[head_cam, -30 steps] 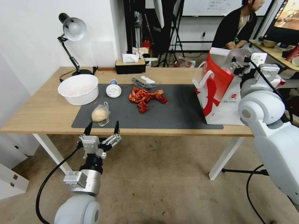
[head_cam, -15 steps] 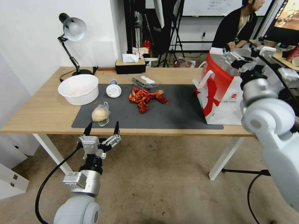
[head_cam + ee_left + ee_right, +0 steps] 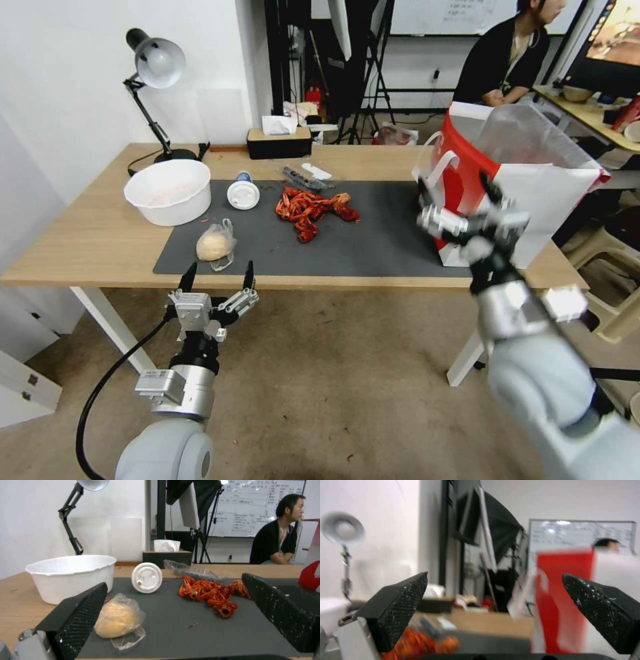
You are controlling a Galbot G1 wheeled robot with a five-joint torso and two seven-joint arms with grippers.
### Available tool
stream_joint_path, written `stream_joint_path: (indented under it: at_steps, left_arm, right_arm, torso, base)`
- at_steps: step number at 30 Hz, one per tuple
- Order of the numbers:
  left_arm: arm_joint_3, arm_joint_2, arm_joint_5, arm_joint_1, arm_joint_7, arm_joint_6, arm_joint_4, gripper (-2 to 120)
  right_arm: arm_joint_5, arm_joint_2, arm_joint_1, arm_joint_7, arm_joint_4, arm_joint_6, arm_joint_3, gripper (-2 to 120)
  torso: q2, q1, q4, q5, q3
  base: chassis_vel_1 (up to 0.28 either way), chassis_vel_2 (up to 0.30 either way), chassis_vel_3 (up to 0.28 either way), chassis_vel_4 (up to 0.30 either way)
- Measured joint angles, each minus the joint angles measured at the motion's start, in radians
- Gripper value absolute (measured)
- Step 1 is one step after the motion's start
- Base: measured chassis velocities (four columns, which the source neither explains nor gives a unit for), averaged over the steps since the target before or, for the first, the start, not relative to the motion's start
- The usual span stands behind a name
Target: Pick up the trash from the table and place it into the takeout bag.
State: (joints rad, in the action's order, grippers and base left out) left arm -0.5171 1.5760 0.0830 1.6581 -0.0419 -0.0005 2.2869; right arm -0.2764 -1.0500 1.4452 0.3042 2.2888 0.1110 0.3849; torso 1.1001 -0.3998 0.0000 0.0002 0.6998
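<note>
R tool point(image 3: 457, 200) dropped from bag top, spread empty | takeout bag point(image 3: 553, 193) white/red, clear liner

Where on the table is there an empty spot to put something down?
The widest bare patch is on the grey mat, between the red crawfish shells and the takeout bag. The wood at the table's near left corner is bare too. It is crowded around the white bowl, cup and bagged bun.

No text can be read. The whiteboard point(image 3: 255, 507) behind the table carries rows of handwriting too small to make out, and the takeout bag point(image 3: 490, 180) shows large red markings on its side panel, illegible.
</note>
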Motion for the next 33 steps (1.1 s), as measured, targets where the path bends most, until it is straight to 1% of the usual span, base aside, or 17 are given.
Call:
stream_joint_path:
  at_steps: [2,4,6,10,11,19,21,22,24,25,26,27,28,29,31,32,33]
  left_arm:
    - [0.0,-0.001,0.001,-0.004,0.001,0.0,-0.005,100]
    - [0.0,-0.001,0.001,-0.004,0.001,0.0,-0.006,100]
    - [-0.001,-0.001,0.002,-0.006,0.001,0.0,-0.008,100]
    - [-0.001,-0.002,0.002,-0.007,0.001,0.0,-0.009,100]
    - [-0.001,-0.002,0.002,-0.008,0.001,0.0,-0.011,100]
    - [-0.011,-0.028,0.021,-0.037,0.002,0.006,-0.032,100]
    - [-0.017,-0.059,0.045,-0.072,0.002,0.017,-0.054,100]
    - [-0.017,-0.059,0.045,-0.072,0.002,0.017,-0.054,100]
    - [-0.021,-0.1,0.072,-0.114,0.002,0.022,-0.083,100]
    - [-0.021,-0.1,0.072,-0.114,0.002,0.022,-0.083,100]
    - [-0.025,-0.155,0.107,-0.155,0.002,0.025,-0.122,100]
    - [-0.026,-0.17,0.118,-0.167,0.001,0.026,-0.134,100]
    - [-0.028,-0.208,0.148,-0.197,0.001,0.03,-0.162,100]
    - [-0.028,-0.208,0.148,-0.197,0.001,0.03,-0.162,100]
    - [-0.034,-0.272,0.203,-0.252,0.001,0.047,-0.213,100]
    - [-0.034,-0.272,0.203,-0.252,0.001,0.047,-0.213,100]
    - [-0.035,-0.298,0.233,-0.272,0.001,0.061,-0.231,100]
  right_arm:
    - [0.031,-0.021,0.069,0.04,-0.015,0.02,-0.007,100]
    - [0.04,-0.026,0.084,0.048,-0.026,0.031,-0.008,100]
    - [0.073,-0.044,0.117,0.065,-0.081,0.08,-0.007,100]
    - [0.074,-0.054,0.141,0.076,-0.108,0.097,-0.01,100]
    - [0.093,-0.072,0.166,0.077,-0.15,0.125,-0.018,100]
    - [0.096,-0.075,0.161,0.077,-0.153,0.13,-0.022,100]
    - [0.097,-0.074,0.162,0.077,-0.151,0.129,-0.022,100]
    - [0.097,-0.074,0.162,0.077,-0.151,0.129,-0.022,100]
    - [0.099,-0.074,0.166,0.077,-0.149,0.129,-0.021,100]
    - [0.099,-0.074,0.166,0.077,-0.149,0.129,-0.021,100]
    - [0.101,-0.075,0.168,0.077,-0.147,0.128,-0.019,100]
    - [0.102,-0.076,0.169,0.077,-0.146,0.128,-0.019,100]
    - [0.105,-0.077,0.169,0.077,-0.145,0.127,-0.018,100]
    - [0.105,-0.077,0.169,0.077,-0.145,0.127,-0.018,100]
    - [0.11,-0.08,0.169,0.077,-0.142,0.124,-0.018,100]
    - [0.11,-0.08,0.169,0.077,-0.142,0.124,-0.018,100]
    - [0.113,-0.082,0.17,0.077,-0.14,0.123,-0.018,100]
  torso:
    - [0.0,0.0,-0.0001,-0.0004,0.0]
    - [0.0,0.0,-0.0001,-0.0004,0.0]
    - [0.0,0.0,0.0001,-0.0001,0.0]
    - [0.0,0.0,0.0002,-0.0002,0.0]
    - [0.0,0.0,-0.0001,-0.0002,0.0]
    - [0.0,0.0,0.0002,-0.0003,0.0]
    - [0.0,0.0,0.0003,-0.0003,0.0]
    - [0.0,0.0,0.0003,-0.0003,0.0]
    - [0.0,0.0,-0.0002,-0.0003,0.0]
    - [0.0,0.0,-0.0002,-0.0003,0.0]
    - [0.0,0.0,0.0,-0.0004,0.0]
    - [0.0,0.0,0.0,-0.0004,0.0]
    - [0.0,0.0,0.0,-0.0004,0.0]
    - [0.0,0.0,0.0,-0.0004,0.0]
    - [0.0,0.0,-0.0001,-0.0003,0.0]
    - [0.0,0.0,-0.0001,-0.0003,0.0]
    - [0.0,0.0,0.0,-0.0003,0.0]
  base:
    - [0.0,0.0,0.0,0.0]
    - [0.0,0.0,0.0,0.0]
    - [0.0,0.0,0.0,0.0]
    - [0.0,0.0,0.0,0.0]
    - [0.0,0.0,0.0,0.0]
    - [0.0,0.0,0.0,0.0]
    - [0.0,0.0,0.0,0.0]
    - [0.0,0.0,0.0,0.0]
    - [0.0,0.0,0.0,0.0]
    - [0.0,0.0,0.0,0.0]
    - [0.0,0.0,0.0,0.0]
    - [0.0,0.0,0.0,0.0]
    - [0.0,0.0,0.0,0.0]
    - [0.0,0.0,0.0,0.0]
    - [0.0,0.0,0.0,0.0]
    - [0.0,0.0,0.0,0.0]
    - [0.0,0.0,0.0,0.0]
